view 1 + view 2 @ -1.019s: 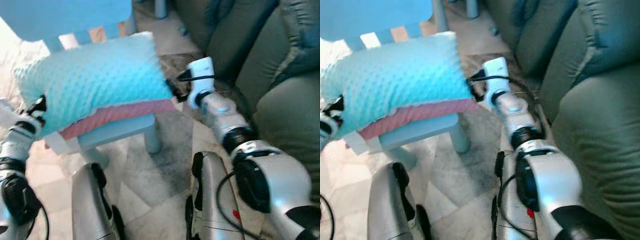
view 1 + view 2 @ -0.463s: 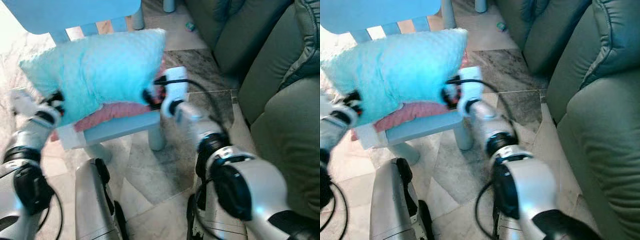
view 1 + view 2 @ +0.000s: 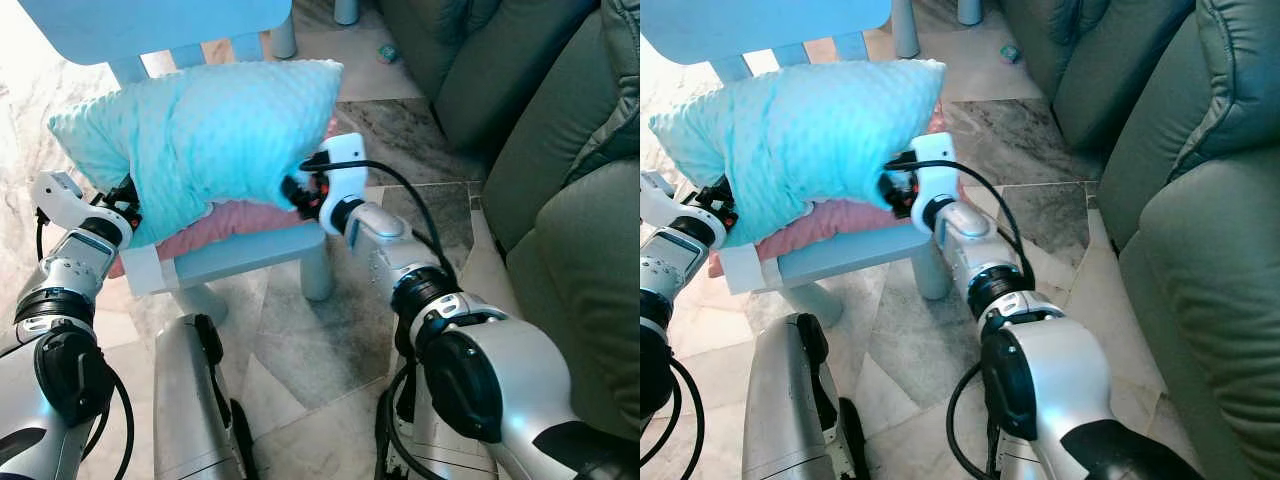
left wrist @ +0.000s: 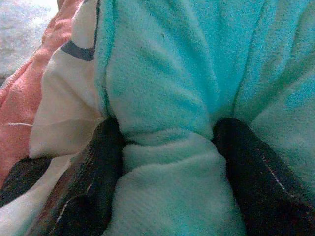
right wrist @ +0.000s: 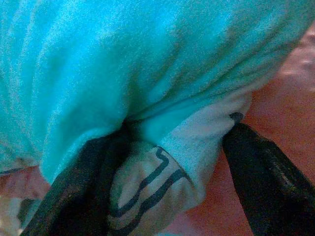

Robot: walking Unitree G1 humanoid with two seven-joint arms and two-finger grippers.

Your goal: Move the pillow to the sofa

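A turquoise dotted pillow (image 3: 200, 135) lies on a pink cushion (image 3: 240, 217) on a small blue chair (image 3: 245, 255). My left gripper (image 3: 128, 200) grips the pillow's left end, and my right gripper's fingers are open around its right end. In the left wrist view, turquoise fabric (image 4: 167, 147) is pinched between the two black fingers (image 4: 93, 182). The right wrist view has turquoise and white fabric (image 5: 162, 147) bunched between its black fingers (image 5: 266, 182). The green sofa (image 3: 560, 150) stands to the right.
The blue chair's backrest (image 3: 150, 25) rises behind the pillow. Marble floor (image 3: 330, 330) lies between the chair and the sofa. A small object (image 3: 385, 53) sits on the floor near the sofa's far corner. My own legs (image 3: 195, 410) are below.
Both grippers have closed in on the pillow's two ends but only the left has taken hold of it. The right arm swung left from the pillow's corner; the camera shifted.
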